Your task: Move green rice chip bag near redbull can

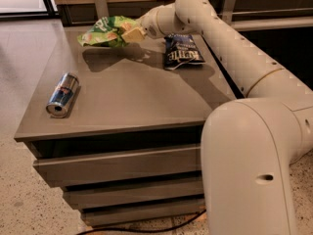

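The green rice chip bag [106, 31] hangs in the air above the back of the grey table [132, 97], its shadow on the top below it. My gripper [129, 34] is shut on the bag's right end and holds it up. The redbull can [63, 94] lies on its side near the table's front left corner, well apart from the bag.
A dark blue bag with white lettering [182, 52] lies on the table at the back right, under my forearm. The table has drawers below its front edge. A wooden wall with metal brackets runs behind the table.
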Controlling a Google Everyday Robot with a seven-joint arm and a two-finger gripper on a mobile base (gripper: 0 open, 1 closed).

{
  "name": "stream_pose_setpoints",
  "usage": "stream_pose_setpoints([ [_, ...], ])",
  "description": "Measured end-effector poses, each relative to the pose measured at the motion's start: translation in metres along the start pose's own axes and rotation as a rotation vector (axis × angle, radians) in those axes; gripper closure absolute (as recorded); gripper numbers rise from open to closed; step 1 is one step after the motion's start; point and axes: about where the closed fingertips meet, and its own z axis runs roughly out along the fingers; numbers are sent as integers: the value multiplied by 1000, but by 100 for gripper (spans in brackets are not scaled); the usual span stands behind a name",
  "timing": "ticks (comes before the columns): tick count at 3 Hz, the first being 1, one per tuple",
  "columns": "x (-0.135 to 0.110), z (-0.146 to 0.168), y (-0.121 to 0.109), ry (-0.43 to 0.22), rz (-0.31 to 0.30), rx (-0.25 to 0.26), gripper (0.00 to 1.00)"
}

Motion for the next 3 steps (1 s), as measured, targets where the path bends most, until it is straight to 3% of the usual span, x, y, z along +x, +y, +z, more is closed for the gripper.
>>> stream_pose_setpoints([
  [2, 12, -9, 47, 31, 40, -75, 100],
  [3, 15, -10, 59, 37, 49, -93, 100],
])
